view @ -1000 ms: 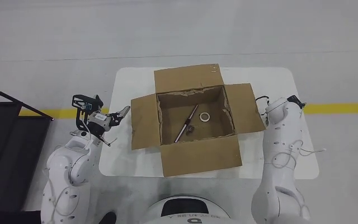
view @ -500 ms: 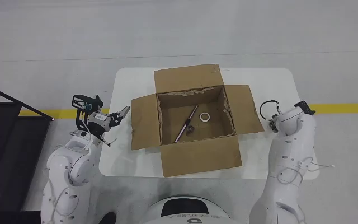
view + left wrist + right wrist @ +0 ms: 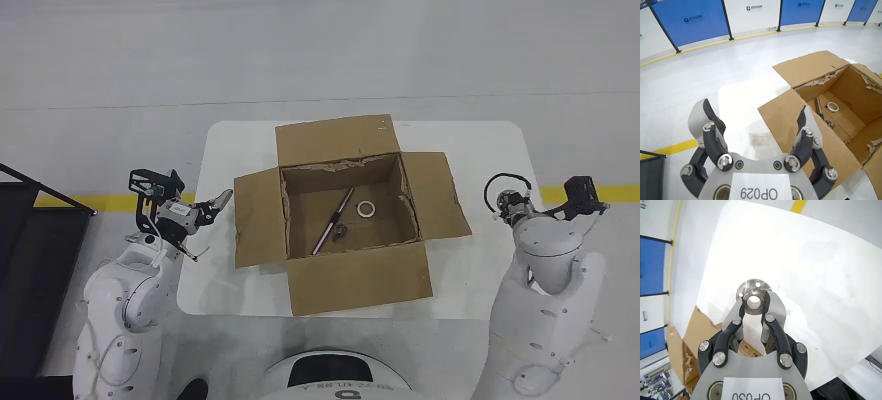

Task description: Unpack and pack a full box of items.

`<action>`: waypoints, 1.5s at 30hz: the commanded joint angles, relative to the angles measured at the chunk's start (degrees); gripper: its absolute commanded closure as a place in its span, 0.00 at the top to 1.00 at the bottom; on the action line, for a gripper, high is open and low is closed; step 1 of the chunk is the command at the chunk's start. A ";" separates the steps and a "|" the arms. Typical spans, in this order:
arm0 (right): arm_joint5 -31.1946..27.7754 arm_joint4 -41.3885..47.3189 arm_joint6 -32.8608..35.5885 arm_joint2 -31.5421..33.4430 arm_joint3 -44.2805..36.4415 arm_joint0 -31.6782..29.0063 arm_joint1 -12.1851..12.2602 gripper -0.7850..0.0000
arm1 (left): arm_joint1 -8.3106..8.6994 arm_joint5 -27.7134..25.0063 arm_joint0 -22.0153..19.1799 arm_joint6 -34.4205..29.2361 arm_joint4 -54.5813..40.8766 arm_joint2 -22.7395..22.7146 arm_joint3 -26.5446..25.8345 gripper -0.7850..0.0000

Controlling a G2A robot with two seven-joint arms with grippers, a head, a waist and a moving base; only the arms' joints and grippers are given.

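Note:
An open cardboard box [image 3: 352, 162] stands in the middle of the white table [image 3: 240, 150]. Inside lie a metal rod [image 3: 332, 222], a small metal ring [image 3: 367, 209] and a small dark fitting [image 3: 340, 233]. The rod [image 3: 818, 107], ring [image 3: 832, 106] and fitting [image 3: 831, 124] also appear in the left wrist view. My right gripper [image 3: 753, 303] is shut on a metal flange bushing [image 3: 753, 294], held above the table to the right of the box. My left gripper [image 3: 755, 117] stands open and empty at the table's left edge, beside the box's left flap.
The box flaps [image 3: 257, 217] are folded out on all sides. A dark rack [image 3: 30, 230] stands on the floor left of the table. A yellow floor line [image 3: 100, 201] runs behind. Bare tabletop [image 3: 500, 160] lies right of the box.
My right gripper has shut on the flange bushing and lifted it above the table's right side. The left arm has not moved.

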 commanded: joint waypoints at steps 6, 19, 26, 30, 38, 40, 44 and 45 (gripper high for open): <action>-14.14 14.68 -5.65 -5.25 -11.18 -10.99 -0.67 0.00 | 0.00 0.00 0.00 0.00 0.00 0.00 0.00 1.00; -26.72 6.05 9.96 -24.10 -10.53 -8.59 1.19 0.00 | 0.00 0.00 0.00 0.00 0.00 0.00 0.00 1.00; -20.36 -9.53 19.08 -36.63 5.24 3.36 1.32 0.00 | 0.00 0.00 0.00 0.00 0.00 0.00 0.00 1.00; -16.74 -19.70 24.06 -41.65 15.18 9.69 1.17 0.00 | 0.00 0.00 0.00 0.00 0.00 0.00 0.00 1.00; -15.50 -24.25 29.44 -43.79 22.13 13.48 1.01 0.00 | 0.00 0.00 0.00 0.00 0.00 0.00 0.00 1.00; -16.19 -23.62 30.01 -43.34 22.30 13.48 1.08 0.00 | 0.00 0.00 0.00 0.00 0.00 0.00 0.00 1.00; -15.90 -24.29 29.98 -43.63 25.91 14.75 1.02 0.00 | 0.00 0.00 0.00 0.00 0.00 0.00 0.00 1.00; -15.42 -25.04 29.46 -44.05 27.55 15.50 0.94 0.00 | 0.00 0.00 0.00 0.00 0.00 0.00 0.00 1.00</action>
